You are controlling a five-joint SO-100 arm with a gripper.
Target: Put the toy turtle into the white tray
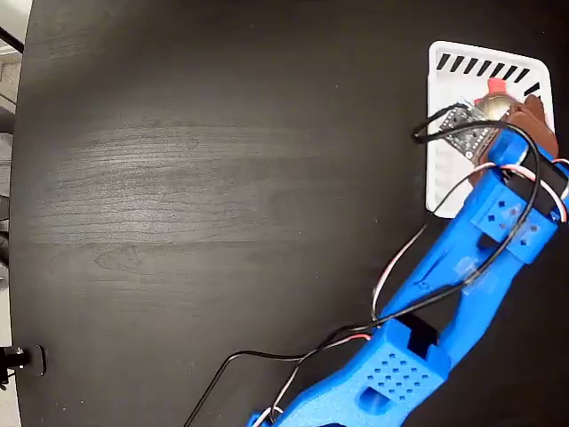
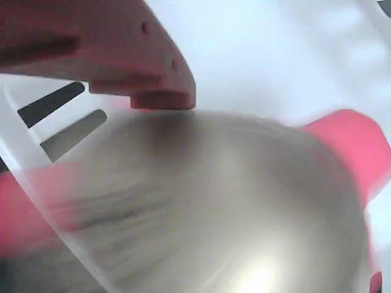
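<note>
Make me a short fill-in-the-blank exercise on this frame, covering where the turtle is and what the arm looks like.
1. In the fixed view, the toy turtle is over the white ____.
2. The arm is printed in ____ plastic.
3. The tabletop is ____ in colour.
4. In the wrist view, the turtle's shell looks shiny gold-tan, and the part at its right is ____.

Missing words: tray; blue; black; pink-red

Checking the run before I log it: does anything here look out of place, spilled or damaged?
Nothing stands out. The toy turtle is over the white tray at its slotted end, under the claw, and the dark table shows no spill. The wrist view is too blurred to check the shell for damage.
</note>
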